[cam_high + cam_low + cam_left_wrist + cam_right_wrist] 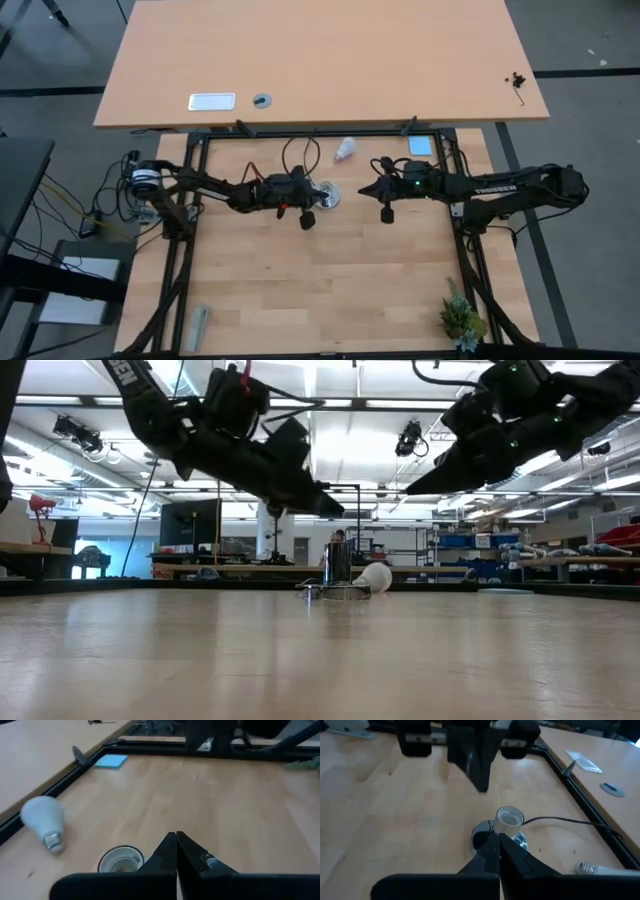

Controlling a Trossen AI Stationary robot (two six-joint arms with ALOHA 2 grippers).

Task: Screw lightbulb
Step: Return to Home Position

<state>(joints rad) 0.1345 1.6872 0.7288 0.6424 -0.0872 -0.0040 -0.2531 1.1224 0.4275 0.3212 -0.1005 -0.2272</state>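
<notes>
Two grippers hung above the middle of your counter [330, 280], one on each side of a round silvery socket [327, 195].

Left gripper [307, 219]: you held it clear of the wood, just beside the socket. The left wrist view showed its jaws pressed tip to tip with nothing between them.

Right gripper [387, 212]: you held it aloft too, near the socket on the opposite side. Its jaws were likewise closed and empty in the right wrist view.

Lightbulb [344, 150]: it lay on its side on the counter, out of the socket and apart from it, close to the black frame rail [330, 132] at the far edge. Neither gripper touched it. In the left wrist view its white globe lay toward the rail. From the low view it rested on the wood beside the upright socket.

Socket: its mouth stood open and unfilled, with a thin black cord [560, 822] running away from its base. A pale ridged object at the edge of the right wrist view was probably the bulb's threaded end, though you could not confirm it there.

Other items on your counter:
- A blue note [420, 146] lay by the far rail.
- A small green plant [461, 320] stood at the near right corner.
- A grey strip [198, 327] lay near the opposite near corner.
</notes>
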